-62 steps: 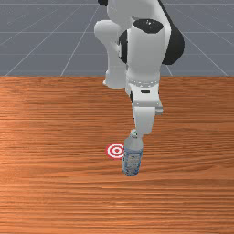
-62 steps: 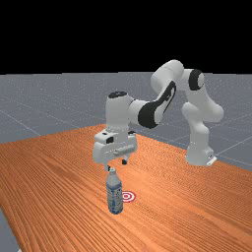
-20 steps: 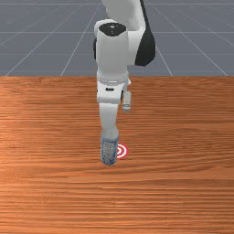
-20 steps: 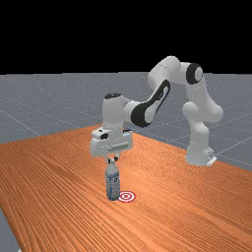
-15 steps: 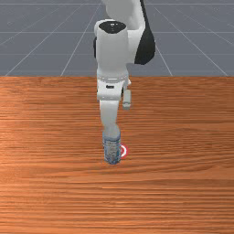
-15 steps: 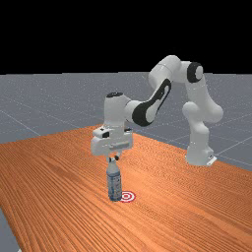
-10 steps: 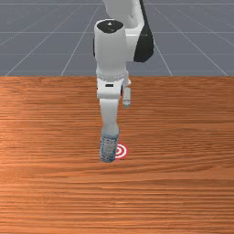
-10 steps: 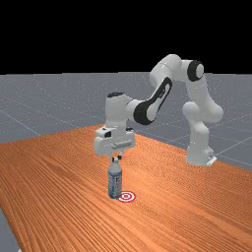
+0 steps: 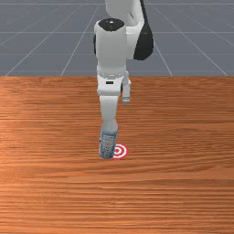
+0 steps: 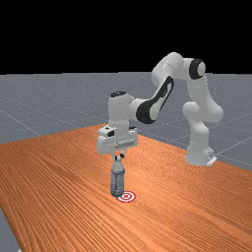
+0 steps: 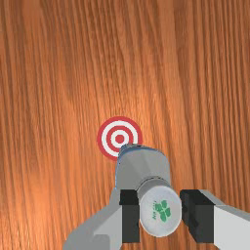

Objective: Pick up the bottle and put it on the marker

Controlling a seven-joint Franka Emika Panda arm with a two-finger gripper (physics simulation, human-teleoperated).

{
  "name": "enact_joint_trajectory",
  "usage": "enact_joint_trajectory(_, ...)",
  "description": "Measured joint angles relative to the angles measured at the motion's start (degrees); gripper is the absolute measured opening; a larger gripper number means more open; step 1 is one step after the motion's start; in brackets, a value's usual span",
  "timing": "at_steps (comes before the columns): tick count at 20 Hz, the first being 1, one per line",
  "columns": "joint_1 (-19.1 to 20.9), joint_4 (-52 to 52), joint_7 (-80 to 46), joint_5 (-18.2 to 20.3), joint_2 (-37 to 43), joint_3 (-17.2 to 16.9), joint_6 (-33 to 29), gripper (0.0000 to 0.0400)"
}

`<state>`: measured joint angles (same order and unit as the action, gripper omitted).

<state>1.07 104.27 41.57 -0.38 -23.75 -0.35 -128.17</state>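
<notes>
Gripper (image 11: 160, 216) clamped on bottle's (image 10: 117, 183) cap (image 11: 160, 210); bottle leans slightly, off the bullseye marker's (image 11: 119, 138) centre, toward table's (image 10: 49, 197) left edge, far view. Risk: narrow cap hold may let it swing, so release here could topple it or miss centre

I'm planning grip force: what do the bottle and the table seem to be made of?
Bottle: probably smooth plastic, judging by the even grey shoulder under a white cap, though glass is possible.
Table: looks like wood with a soft sheen, from its streaked orange-brown grain and pale highlights.
</notes>
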Motion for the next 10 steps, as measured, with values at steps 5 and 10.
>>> enact_joint_trajectory(5,0.4,2.5,2.8,-0.3,1.6,0.5,-1.0,0.0133)
enact_joint_trajectory(10,-0.9,2.5,4.5,-1.0,1.6,1.9,-0.9,0.0133)
